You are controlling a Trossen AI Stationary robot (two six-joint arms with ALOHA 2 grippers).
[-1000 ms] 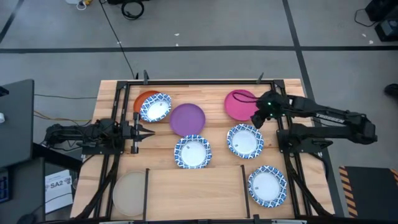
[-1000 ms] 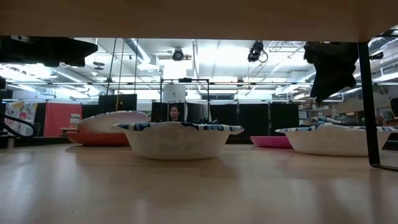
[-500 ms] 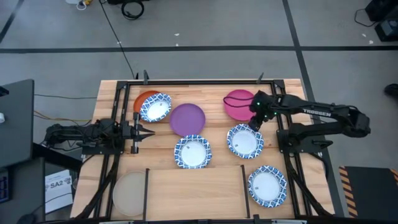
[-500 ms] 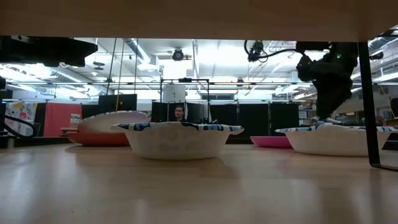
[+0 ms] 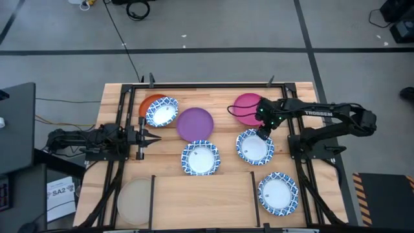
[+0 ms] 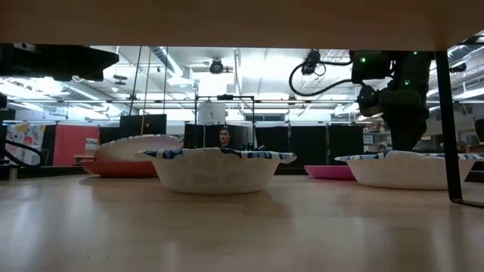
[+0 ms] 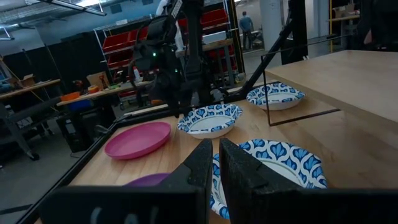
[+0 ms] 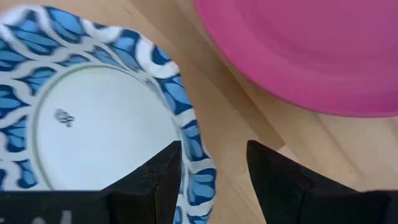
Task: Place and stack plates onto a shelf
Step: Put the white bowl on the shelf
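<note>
One blue-rimmed plate (image 8: 93, 118) – its rim sits betw. right gripper (image 8: 211, 180) fingers, spread apart, not clamped.

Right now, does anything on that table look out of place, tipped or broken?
Nothing looks broken or spilled. One blue-rimmed plate sits off-centre on the orange plate, overlapping rather than squarely stacked. The other plates lie flat and apart. The right gripper hangs open over the rim of another blue-rimmed plate, beside the magenta plate.
</note>
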